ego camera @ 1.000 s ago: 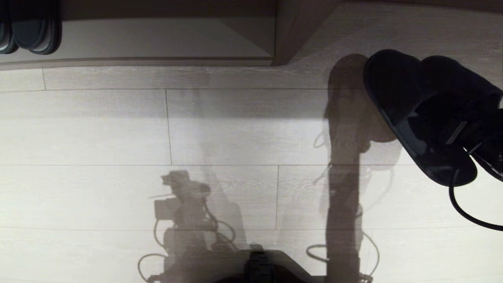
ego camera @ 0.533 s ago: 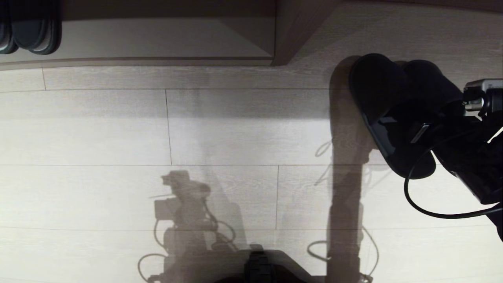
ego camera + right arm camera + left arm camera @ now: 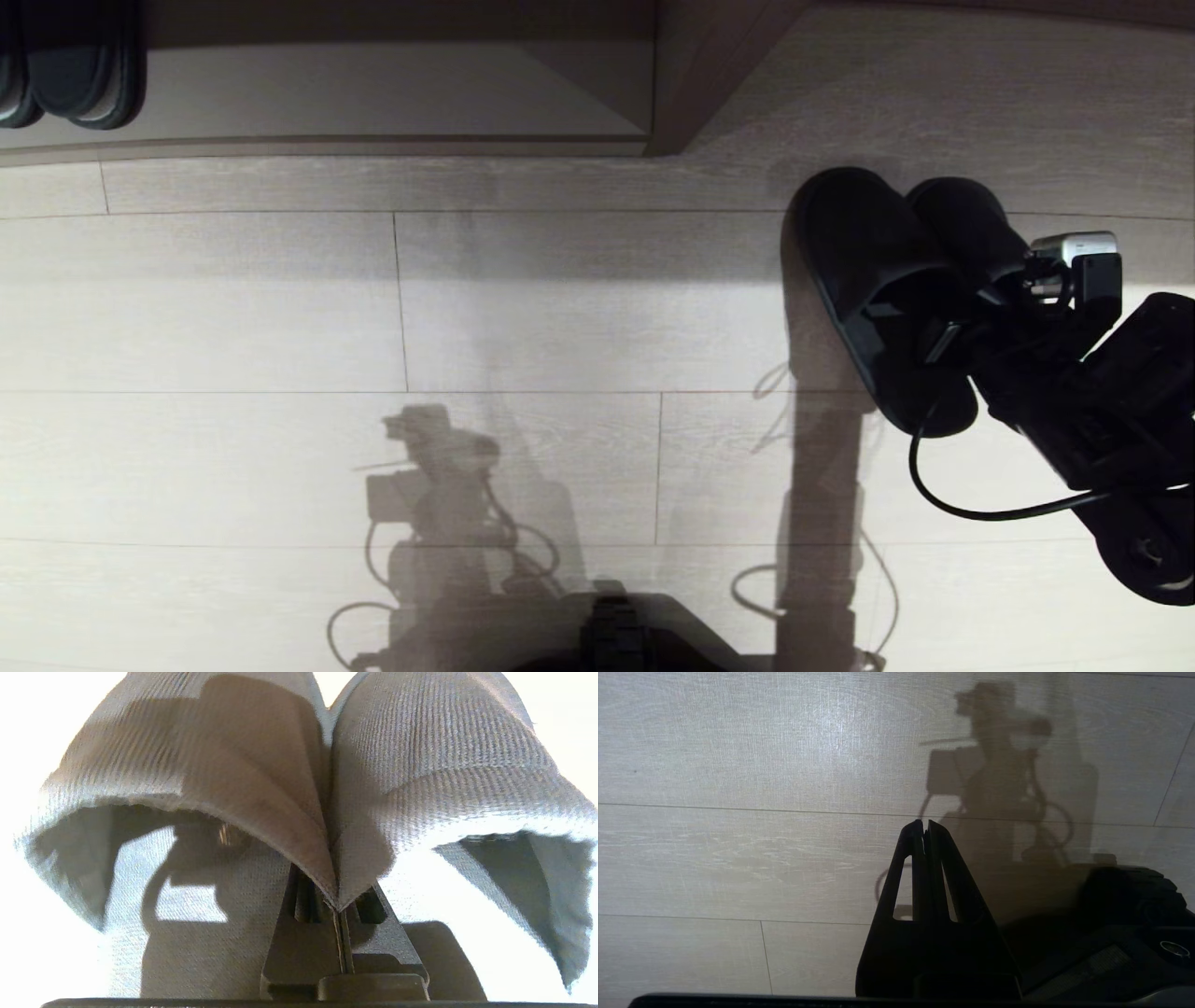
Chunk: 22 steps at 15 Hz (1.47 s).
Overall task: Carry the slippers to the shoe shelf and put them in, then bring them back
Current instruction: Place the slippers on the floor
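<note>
Slippers (image 3: 882, 271) sit at the right of the head view, a dark pair side by side with rounded toes pointing toward the far side of the floor, over the pale plank floor (image 3: 523, 308) and to the right of the shoe shelf (image 3: 373, 93); whether their soles touch the floor cannot be told. The right gripper (image 3: 943, 341) reaches in from the lower right and is pinched onto the inner edges of the two bands, its black arm and a looping cable (image 3: 971, 509) trailing behind it. At the top of this view the shelf shows a pale floor board and an upright divider (image 3: 686, 79), and a second, shinier dark pair of sandals (image 3: 70, 65) lies in its far left corner, well apart from the held pair. The robot's shadow (image 3: 448, 504) falls on the planks in the lower middle. In the left wrist view the left gripper (image 3: 926, 828) hangs over bare floor with its fingers pressed together and nothing between them, near the robot's dark base (image 3: 1129, 924). In the right wrist view the two black fingers are clamped tight on the meeting edges of the ribbed grey bands, which billow out to either side above the fingertips
</note>
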Motion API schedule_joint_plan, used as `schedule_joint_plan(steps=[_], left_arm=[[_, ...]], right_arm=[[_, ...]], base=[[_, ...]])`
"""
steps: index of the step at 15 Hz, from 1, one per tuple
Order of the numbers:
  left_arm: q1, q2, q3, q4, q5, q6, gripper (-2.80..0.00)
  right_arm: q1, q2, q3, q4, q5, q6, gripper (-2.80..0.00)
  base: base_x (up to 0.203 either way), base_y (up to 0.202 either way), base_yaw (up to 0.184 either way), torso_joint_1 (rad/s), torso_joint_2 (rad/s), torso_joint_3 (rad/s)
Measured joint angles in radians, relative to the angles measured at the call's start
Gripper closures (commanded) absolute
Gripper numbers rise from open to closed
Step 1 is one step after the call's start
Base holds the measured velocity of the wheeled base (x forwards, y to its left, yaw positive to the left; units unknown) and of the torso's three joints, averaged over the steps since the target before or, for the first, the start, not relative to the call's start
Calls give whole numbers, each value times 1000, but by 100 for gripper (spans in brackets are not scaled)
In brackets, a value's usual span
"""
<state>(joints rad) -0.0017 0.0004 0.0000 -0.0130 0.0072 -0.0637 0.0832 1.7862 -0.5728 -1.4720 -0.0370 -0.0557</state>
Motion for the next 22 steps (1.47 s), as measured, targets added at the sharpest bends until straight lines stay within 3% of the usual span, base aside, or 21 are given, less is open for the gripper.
schedule_joint_plan(steps=[16, 17, 18, 22], left_arm=[[0, 0, 0, 0, 0, -2, 0], [0, 0, 0, 0, 0, -1, 0], [0, 0, 0, 0, 0, -2, 0], [0, 0, 0, 0, 0, -1, 0]], right_arm=[[-2, 56, 58, -20, -2, -5, 0], [-3, 57, 62, -20, -3, -5, -219], [-3, 59, 66, -18, -2, -4, -280], [-4, 61, 64, -18, -4, -7, -280]], base=[[0, 0, 0, 0, 0, 0], [0, 0, 0, 0, 0, 0], [0, 0, 0, 0, 0, 0], [0, 0, 0, 0, 0, 0]])
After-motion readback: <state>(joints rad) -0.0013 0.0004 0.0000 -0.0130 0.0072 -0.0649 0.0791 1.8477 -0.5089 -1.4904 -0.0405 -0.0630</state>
